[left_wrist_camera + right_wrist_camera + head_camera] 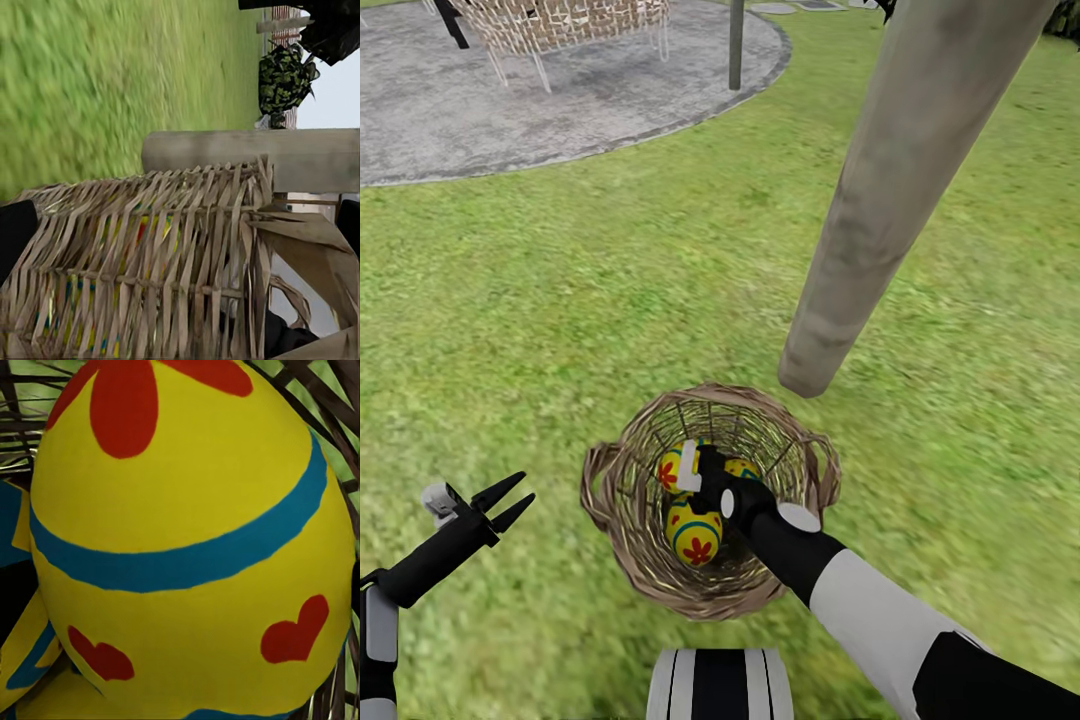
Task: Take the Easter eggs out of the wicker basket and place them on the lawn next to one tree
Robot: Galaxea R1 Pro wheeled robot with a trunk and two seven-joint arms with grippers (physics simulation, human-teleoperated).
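The wicker basket (622, 500) stands on the lawn (560, 300) just in front of me, close to the foot of the tree trunk (900, 190). Three yellow Easter eggs lie inside it: one at the front (695, 537), one at the left (668, 470), one at the right (745, 467). My right gripper (698, 470) reaches down into the basket among them. In the right wrist view one egg (187, 547) sits very close to the camera and the fingertips show at the left and right edges. My left gripper (526, 487) hangs open over the grass left of the basket, whose woven wall (150, 255) it faces.
A grey round patio (510, 110) with a wicker chair (560, 25) and a thin post (736, 40) lies far ahead to the left. Open grass spreads around the trunk's base (810, 375). A dark leafy crown (285, 79) stands beyond the trunk (247, 157).
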